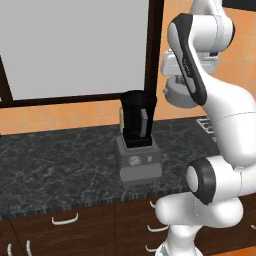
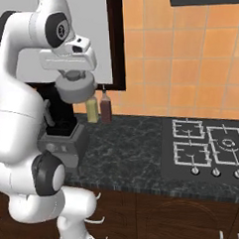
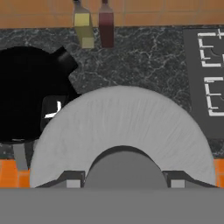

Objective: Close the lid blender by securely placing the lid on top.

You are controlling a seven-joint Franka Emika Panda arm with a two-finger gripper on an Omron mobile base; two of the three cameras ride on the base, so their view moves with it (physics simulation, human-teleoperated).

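The blender [image 1: 137, 131] stands on the dark counter, a black jar with an open top on a grey base with a dial. In the right base view the blender [image 2: 62, 137] is partly hidden behind my arm. My gripper [image 3: 122, 180] is shut on the lid [image 3: 120, 124], a round light-grey cap held by its central knob. The lid [image 2: 76, 89] hangs in the air above jar height, off to the right of the jar. From the hand view the jar's black mouth [image 3: 26, 96] lies to the left of the lid, not under it.
A yellow bottle [image 2: 92, 111] and a dark red bottle [image 2: 106, 107] stand against the tiled wall behind the blender. A cooktop [image 2: 212, 149] is set into the counter [image 1: 55, 165] to the right. A window [image 1: 75, 45] rises behind the blender.
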